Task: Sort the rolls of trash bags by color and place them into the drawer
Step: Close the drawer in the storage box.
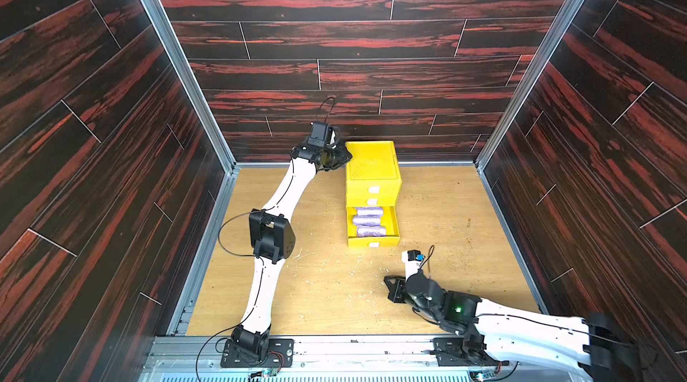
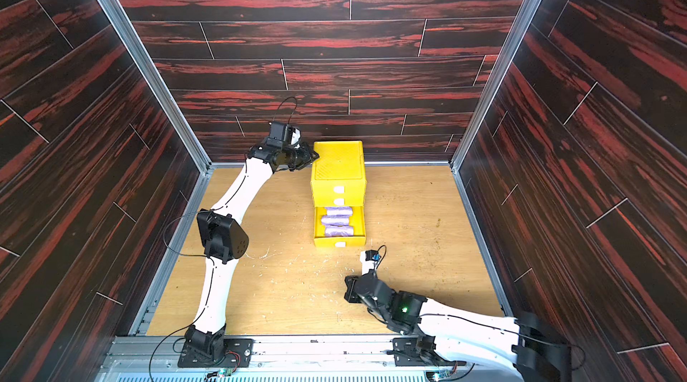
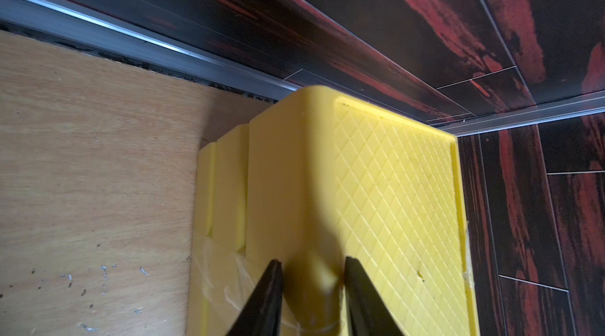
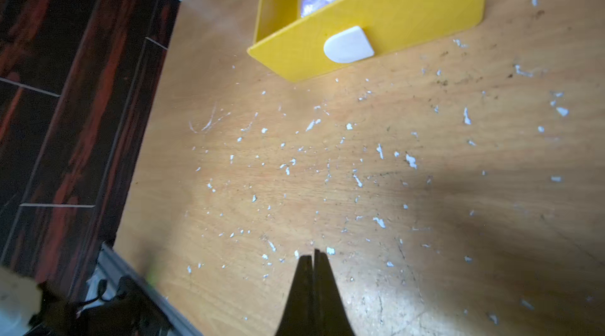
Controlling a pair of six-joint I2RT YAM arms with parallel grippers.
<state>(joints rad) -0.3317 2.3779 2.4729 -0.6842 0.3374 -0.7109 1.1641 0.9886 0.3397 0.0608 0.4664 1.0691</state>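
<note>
While the cabinet [image 3: 360, 170] corner is straddled narrowly by the left gripper [image 3: 312, 269], grip uncertain, the right gripper [image 1: 389, 283] is closed, empty. In a top view, the drawer front [image 1: 373, 241] is found just above it.

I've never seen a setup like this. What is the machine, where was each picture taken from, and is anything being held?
The machine is two robot arms, the left arm and the right arm, mounted at the near edge of a wooden table between dark-panelled walls. Each arm ends in a two-fingered gripper. Two pictures come from a camera pair high above, looking down on everything. The other two come from cameras on the wrists, looking along the fingers. On the table stands a yellow drawer cabinet. Its bottom drawer is open, and three lilac rolls show inside. White flecks litter the wood. The left gripper has its fingers either side of the cabinet's top corner; whether it squeezes is unclear. The right gripper is shut and empty, over the table before the drawer.
</note>
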